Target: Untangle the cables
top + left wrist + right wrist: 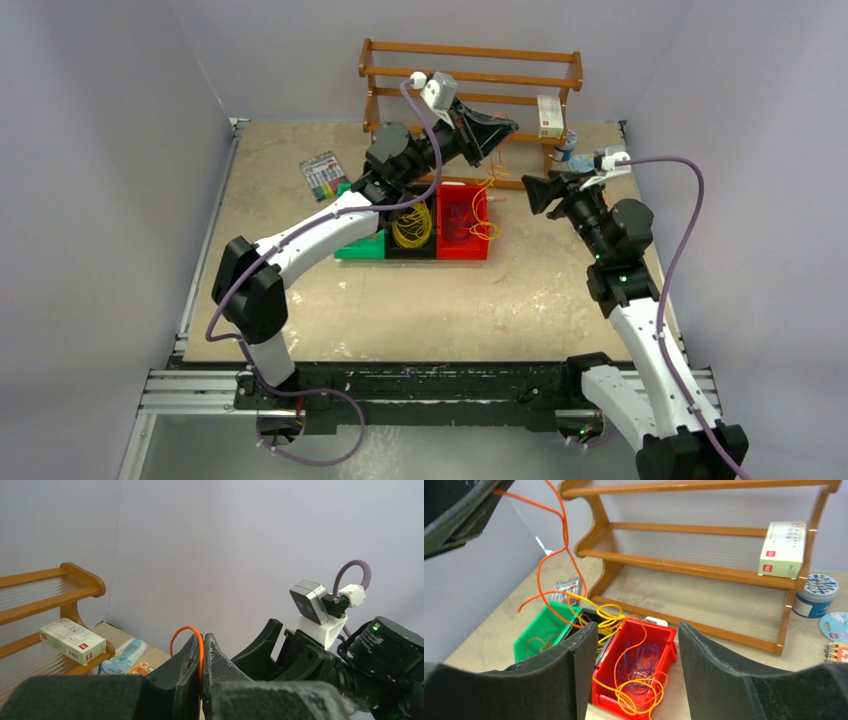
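My left gripper (508,128) is raised in front of the shelf, shut on a thin orange cable (186,628) that loops out above its closed jaws (203,645). That orange strand (565,530) hangs down toward the bins, tangled with yellow cables (606,614). Dark purple cables (646,659) lie in the red bin (602,698), and yellow loops (636,692) spill over its right wall. More yellow cable (411,225) fills the black middle bin. A few orange loops (538,642) rest in the green bin (526,639). My right gripper (638,630) is open and empty, hovering right of the red bin.
A wooden shelf (470,75) stands at the back with a white box (549,115) on it. A round tin (816,595), a blue disc (836,625) and a notebook corner sit at its right foot. A pack of markers (322,175) lies left of the bins.
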Available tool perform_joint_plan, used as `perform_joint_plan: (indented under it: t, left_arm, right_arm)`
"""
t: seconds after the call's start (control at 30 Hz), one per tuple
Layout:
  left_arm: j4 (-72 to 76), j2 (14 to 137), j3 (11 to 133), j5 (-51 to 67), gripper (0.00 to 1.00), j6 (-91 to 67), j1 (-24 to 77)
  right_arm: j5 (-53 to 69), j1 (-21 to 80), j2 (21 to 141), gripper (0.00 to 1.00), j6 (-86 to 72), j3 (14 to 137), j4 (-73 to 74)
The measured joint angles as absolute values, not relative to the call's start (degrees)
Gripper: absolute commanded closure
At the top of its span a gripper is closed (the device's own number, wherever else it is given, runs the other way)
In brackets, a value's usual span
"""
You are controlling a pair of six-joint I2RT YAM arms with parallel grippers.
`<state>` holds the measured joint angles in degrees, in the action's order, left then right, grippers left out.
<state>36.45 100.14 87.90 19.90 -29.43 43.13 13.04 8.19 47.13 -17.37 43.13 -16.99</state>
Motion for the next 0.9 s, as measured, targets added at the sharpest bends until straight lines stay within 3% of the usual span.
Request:
perform_joint_plan:
  t: [0.77,0.9]
  left_arm:
    - [35.40,100.42,91.24,25.87,1.00,-30.72,43.16]
    - [35.00,100.88,91.96,26.59,1.00,-30.94,43.16]
  right_arm:
    - [24.67,8.19,59.44,0.41,-21.04,43.31,-36.45]
    - [25.61,8.19,62.72,0.49,-21.65,44.05,-38.59]
